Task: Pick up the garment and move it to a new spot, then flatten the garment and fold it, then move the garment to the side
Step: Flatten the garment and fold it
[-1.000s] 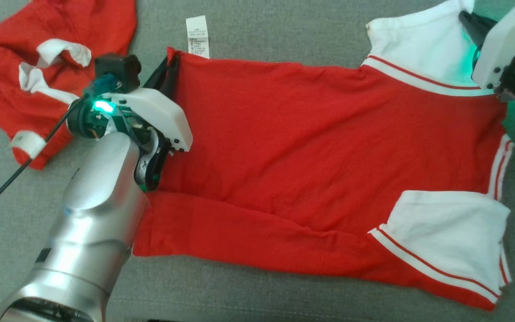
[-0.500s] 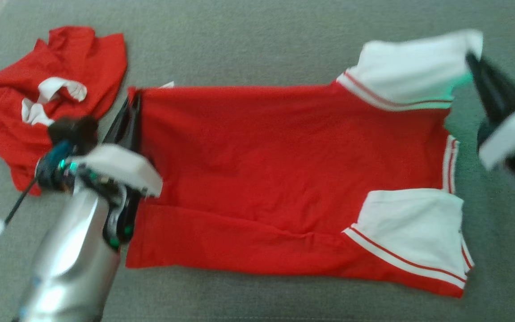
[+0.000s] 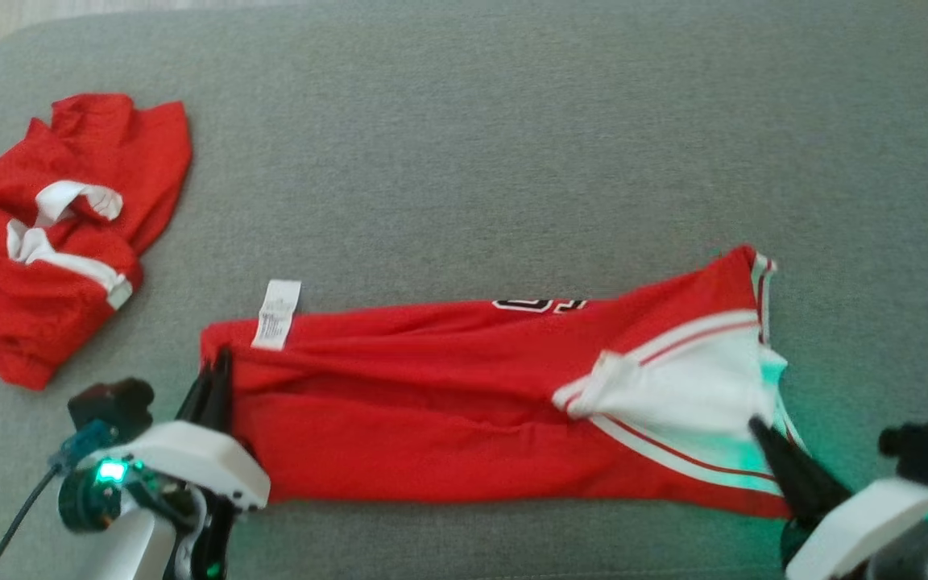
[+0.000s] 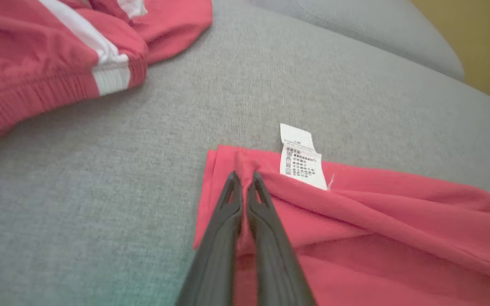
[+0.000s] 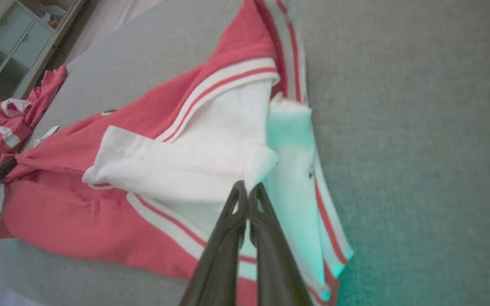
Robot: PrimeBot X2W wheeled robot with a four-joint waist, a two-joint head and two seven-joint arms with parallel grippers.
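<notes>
Garment [image 3: 432, 419] doubled on grey cushion [image 3: 512, 161] — L hand [image 4: 243, 180] pinches hem corner [image 4: 221, 165], R hand [image 5: 248, 189] pinches sleeve [image 5: 194, 161].

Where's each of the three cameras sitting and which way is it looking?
Head view: on the head, looking down at the gray cushion, the red garment, the left claw and the right claw.
Left wrist view: on that wrist, looking along its shut claw pinching the garment's corner by the care label.
Right wrist view: on that wrist, looking along its shut claw gripping the white sleeve.
Shared: all show the crumpled second garment.
</notes>
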